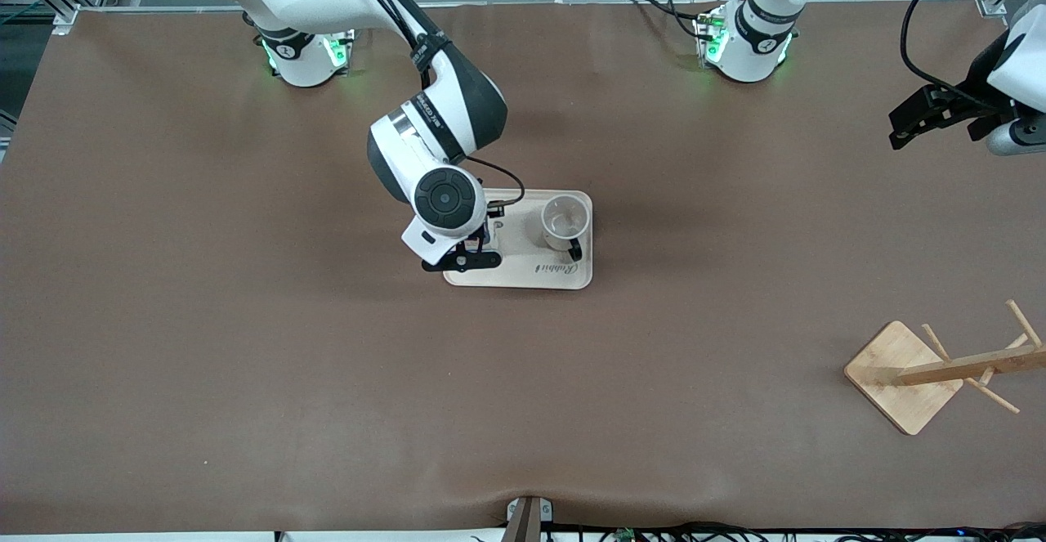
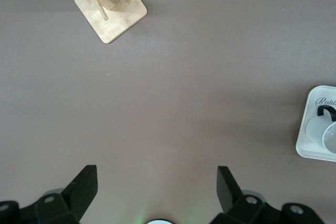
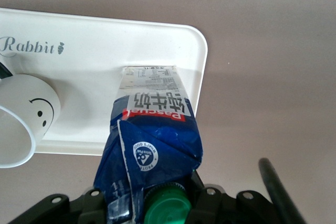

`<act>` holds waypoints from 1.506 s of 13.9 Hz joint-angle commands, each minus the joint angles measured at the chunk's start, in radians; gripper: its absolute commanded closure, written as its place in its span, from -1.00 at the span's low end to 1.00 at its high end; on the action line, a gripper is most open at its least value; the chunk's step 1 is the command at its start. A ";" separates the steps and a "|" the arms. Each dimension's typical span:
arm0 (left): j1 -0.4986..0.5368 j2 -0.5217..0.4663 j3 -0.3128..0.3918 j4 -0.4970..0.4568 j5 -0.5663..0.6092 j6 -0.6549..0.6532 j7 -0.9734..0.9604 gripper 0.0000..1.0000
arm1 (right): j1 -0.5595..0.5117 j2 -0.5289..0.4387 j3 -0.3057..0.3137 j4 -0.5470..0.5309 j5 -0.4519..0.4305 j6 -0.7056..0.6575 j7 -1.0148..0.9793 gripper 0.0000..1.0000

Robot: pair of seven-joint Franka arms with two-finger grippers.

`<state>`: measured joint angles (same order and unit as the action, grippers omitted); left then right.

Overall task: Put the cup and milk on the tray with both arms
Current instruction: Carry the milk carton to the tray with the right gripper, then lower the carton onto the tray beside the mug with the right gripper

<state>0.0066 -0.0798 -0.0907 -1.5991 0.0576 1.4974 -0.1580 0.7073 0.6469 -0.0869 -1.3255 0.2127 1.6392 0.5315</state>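
The milk [image 3: 152, 145], a blue and white gable-top carton of glossy creased card with a green ribbed cap [image 3: 167, 207] and a red label band, stands on its base on the tray [image 1: 523, 276], at the tray's end toward the right arm. Its long axis runs close to vertical, cap upward; in the right wrist view it seems to lean a little, though that may be the camera angle. The right gripper [image 1: 482, 241] is clamped on the carton near its top, its fingers mostly hidden by the carton and the wrist.

The tray is a smooth cream rectangle with rounded corners and a raised rim, its long axis running along the table between the two arms' ends, "Rabbit" script along the edge nearer the front camera. The cup [image 1: 564, 221], a round white mug with a drawn smiley, sits upright on the tray's other end, mouth up, its black handle pointing to about five o'clock in the front view.

The left gripper [image 1: 919, 117] waits over bare brown table at the left arm's end, fingers [image 2: 84, 184] spread wide with nothing between them. A pale wooden rack [image 1: 903, 374] with pegs stands on a square base at about four o'clock from the tray.
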 commanded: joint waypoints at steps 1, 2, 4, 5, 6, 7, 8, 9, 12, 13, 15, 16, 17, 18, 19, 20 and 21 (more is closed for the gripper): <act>0.006 -0.021 0.005 -0.013 -0.001 0.011 0.015 -1.00 | 0.014 0.014 -0.011 0.014 -0.013 0.017 0.085 0.37; 0.009 -0.024 0.005 -0.010 -0.001 0.009 0.015 -1.00 | 0.014 0.014 -0.011 0.011 -0.013 0.033 0.112 0.12; 0.026 -0.024 0.003 -0.005 -0.001 0.003 0.017 -1.00 | 0.014 0.023 -0.011 0.000 -0.016 0.036 0.143 -1.00; 0.026 -0.024 0.003 -0.005 0.001 0.003 0.017 -1.00 | 0.014 0.023 -0.011 -0.001 -0.018 0.034 0.142 -1.00; 0.026 -0.024 0.003 -0.005 0.001 0.000 0.018 -1.00 | 0.014 0.023 -0.011 -0.001 -0.018 0.036 0.142 -1.00; 0.026 -0.024 0.003 -0.005 0.001 -0.003 0.017 -1.00 | 0.014 0.023 -0.011 0.000 -0.018 0.036 0.142 -1.00; 0.026 -0.024 0.003 -0.005 0.001 -0.003 0.017 -1.00 | 0.014 0.023 -0.011 0.000 -0.018 0.034 0.142 -1.00; 0.026 -0.024 0.003 -0.004 -0.001 -0.003 0.017 -1.00 | 0.014 0.023 -0.011 0.000 -0.016 0.033 0.143 -1.00; 0.027 -0.023 0.003 0.002 -0.001 -0.005 0.020 -1.00 | 0.012 0.022 -0.011 0.005 -0.015 0.034 0.146 -1.00; 0.027 -0.023 0.003 0.002 0.001 -0.005 0.020 -1.00 | 0.014 0.022 -0.011 0.008 -0.013 0.034 0.148 -1.00; 0.027 -0.023 0.003 0.002 -0.002 -0.005 0.020 -1.00 | 0.032 0.019 -0.010 0.014 -0.015 0.034 0.143 -1.00; 0.026 -0.023 0.002 0.002 -0.004 -0.005 0.020 -1.00 | 0.034 0.016 -0.010 0.019 -0.015 0.034 0.145 -1.00; 0.026 -0.023 0.002 0.002 -0.004 -0.005 0.020 -1.00 | 0.034 0.016 -0.010 0.029 -0.012 0.034 0.146 -1.00; 0.027 -0.023 0.002 0.002 -0.005 -0.005 0.021 -1.00 | 0.037 0.014 -0.010 0.040 -0.012 0.034 0.147 -1.00; 0.027 -0.023 0.002 0.002 -0.007 -0.006 0.020 -1.00 | 0.040 0.013 -0.008 0.054 -0.012 0.033 0.147 -1.00; 0.026 -0.024 0.002 0.002 -0.008 -0.017 0.020 -1.00 | 0.043 0.010 -0.008 0.071 -0.012 0.028 0.145 -1.00; 0.026 -0.024 0.002 0.002 -0.012 -0.026 0.018 -1.00 | 0.044 0.004 -0.008 0.080 -0.012 0.027 0.143 -1.00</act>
<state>0.0284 -0.0867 -0.0877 -1.5965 0.0576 1.4923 -0.1574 0.7397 0.6639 -0.0885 -1.2753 0.2118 1.6789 0.6583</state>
